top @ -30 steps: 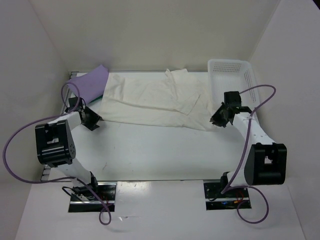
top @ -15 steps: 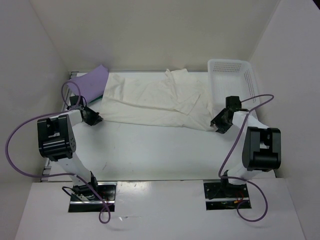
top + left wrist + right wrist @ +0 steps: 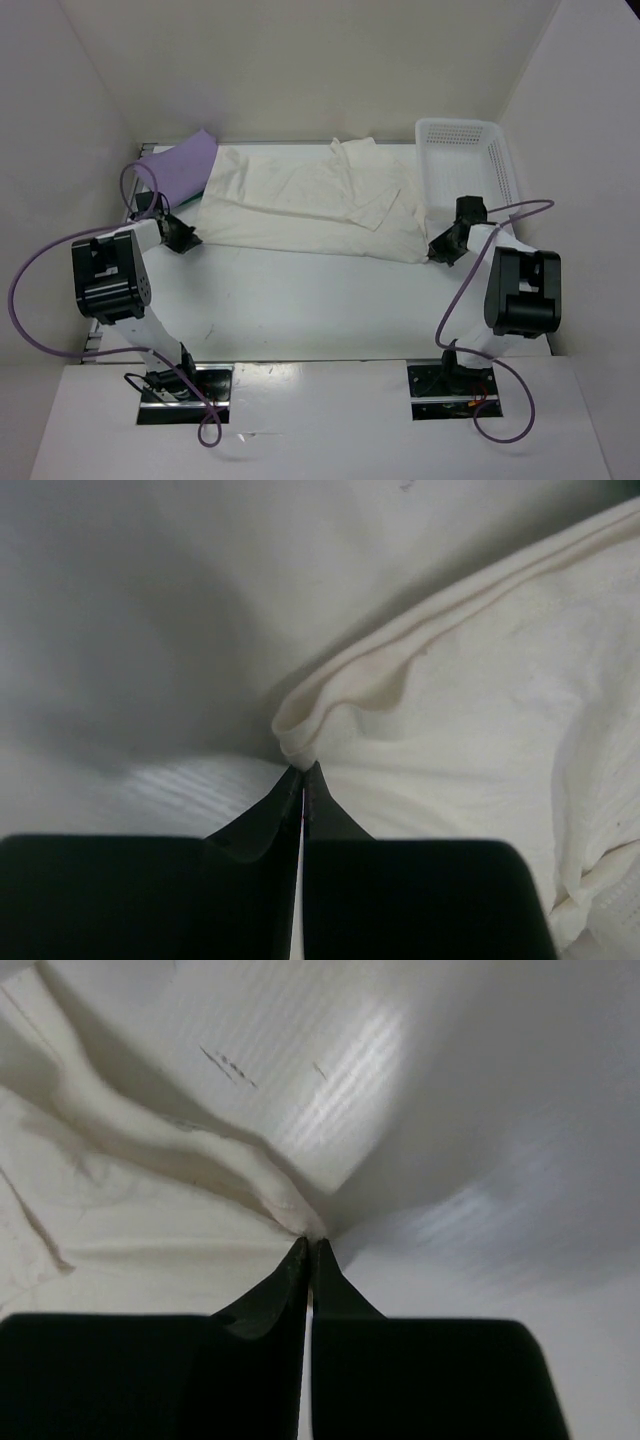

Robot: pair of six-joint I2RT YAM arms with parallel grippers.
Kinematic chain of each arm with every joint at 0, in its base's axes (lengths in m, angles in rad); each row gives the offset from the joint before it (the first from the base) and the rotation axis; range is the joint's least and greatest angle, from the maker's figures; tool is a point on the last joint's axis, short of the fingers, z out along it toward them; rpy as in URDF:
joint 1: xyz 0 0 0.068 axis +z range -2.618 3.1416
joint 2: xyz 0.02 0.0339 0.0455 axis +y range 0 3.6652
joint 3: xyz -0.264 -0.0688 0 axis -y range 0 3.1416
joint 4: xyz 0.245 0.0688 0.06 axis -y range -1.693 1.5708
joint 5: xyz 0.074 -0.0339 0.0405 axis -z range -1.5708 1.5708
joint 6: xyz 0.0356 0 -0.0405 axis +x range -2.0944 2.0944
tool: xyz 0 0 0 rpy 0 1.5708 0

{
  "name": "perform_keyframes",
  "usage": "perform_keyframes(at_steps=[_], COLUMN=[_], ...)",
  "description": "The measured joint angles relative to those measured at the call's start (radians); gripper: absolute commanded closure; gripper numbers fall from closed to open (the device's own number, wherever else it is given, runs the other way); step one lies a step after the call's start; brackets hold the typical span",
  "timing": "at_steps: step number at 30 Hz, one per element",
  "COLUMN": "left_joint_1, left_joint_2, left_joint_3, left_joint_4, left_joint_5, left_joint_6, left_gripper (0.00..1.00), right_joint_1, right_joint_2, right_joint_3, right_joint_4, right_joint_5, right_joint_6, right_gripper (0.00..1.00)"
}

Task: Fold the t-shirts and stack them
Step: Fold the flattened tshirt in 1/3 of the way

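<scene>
How much cloth is caught between the jaws is hidden in both wrist views. The left gripper (image 3: 303, 772) is closed on the near-left corner of the cream-white shirt (image 3: 310, 205), and the right gripper (image 3: 308, 1245) on its near-right corner. This shirt is spread at 12 o'clock on the table (image 3: 300, 300). The lavender shirt (image 3: 185, 165) is laid at 10 o'clock just beside it, and the white basket (image 3: 465, 150) is placed at 2 o'clock.

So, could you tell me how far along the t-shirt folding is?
Done: the lavender shirt is folded, but nothing is stacked yet; the cream-white shirt lies spread open. In hand: the left tool and right tool are each shut on a near corner of it, apparently ready for a first fold. Left: folding it, then stacking it with the lavender shirt lying at the far left corner.
</scene>
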Motion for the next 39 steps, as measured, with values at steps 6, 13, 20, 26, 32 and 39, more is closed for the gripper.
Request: perform_keyframes(at_steps=[6,13,20,26,32,39], left_joint_1=[0.079,0.101,0.106,0.106,0.108,-0.018], left_joint_2=[-0.175,-0.409,-0.438,-0.472,-0.473,-0.428], left_joint_3=[-0.084,-0.144,-0.130,-0.091,0.039,0.093], left_joint_4=[-0.117,-0.338,-0.531,-0.676,-0.689,-0.489], left_joint_5=[-0.010,-0.061,-0.069,-0.072,-0.061,0.038], left_joint_6=[0.047,0.101,0.093,0.071,0.098,0.127], left_gripper=[1.00,1.00,0.68,0.62,0.52,0.77], right_joint_1=[-0.027,-0.027,0.009,0.019,0.043,0.087], right_joint_2=[-0.269,-0.462,-0.463,-0.465,-0.433,-0.394], right_joint_3=[-0.095,-0.100,-0.051,0.037,0.219,0.254], right_joint_4=[-0.108,-0.291,-0.480,-0.566,-0.625,-0.474], right_joint_5=[-0.050,-0.102,-0.064,-0.013,0.044,-0.076], right_joint_6=[0.026,0.043,0.024,-0.019,-0.082,-0.130], right_gripper=[1.00,1.00,0.91,0.72,0.39,1.00])
